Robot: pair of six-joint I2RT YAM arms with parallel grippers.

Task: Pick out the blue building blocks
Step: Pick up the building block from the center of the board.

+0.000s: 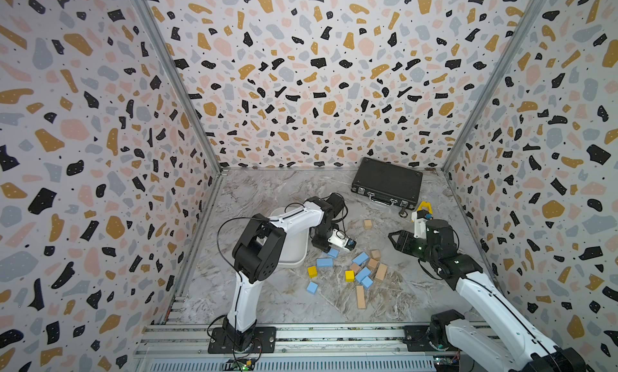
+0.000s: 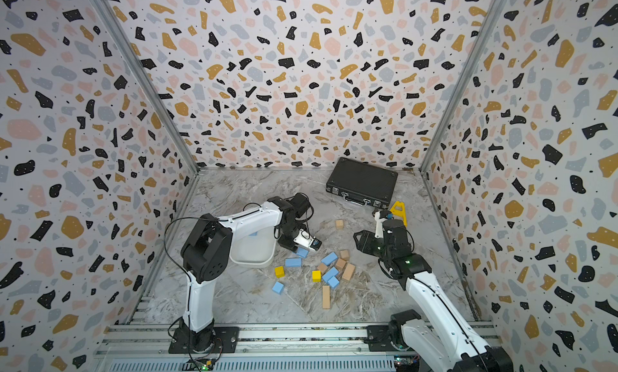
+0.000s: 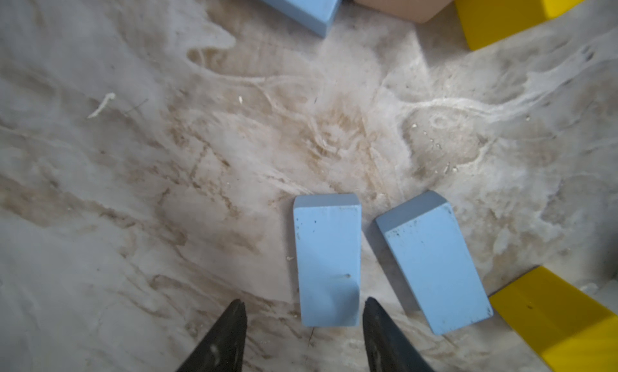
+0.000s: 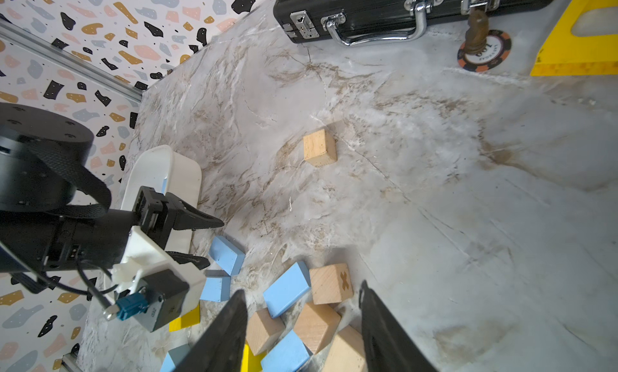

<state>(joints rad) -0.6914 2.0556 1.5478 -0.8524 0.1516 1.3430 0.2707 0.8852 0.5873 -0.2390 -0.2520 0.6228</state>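
- Hovering low over the table (image 3: 167,152), our left pincer (image 3: 303,301) has its jaws apart and empty. A blue block (image 3: 327,260) lies flat between the tips, nearer one finger, and is not yet clamped.
- Just beside it lies a second blue block (image 3: 434,263), close enough that we reckon a closing finger could nudge it.
- Our right pincer (image 4: 302,288) hangs spread and empty above the main pile.
- We count six blue blocks (image 1: 360,258) loose on the table in both top views. They are mixed in with yellow cubes (image 1: 349,275) and wood blocks (image 1: 381,272), some of them touching.
- A sliver of blue shows inside the white bin (image 2: 250,262), so we judge one block sorted at most. Nearly the whole job is left.
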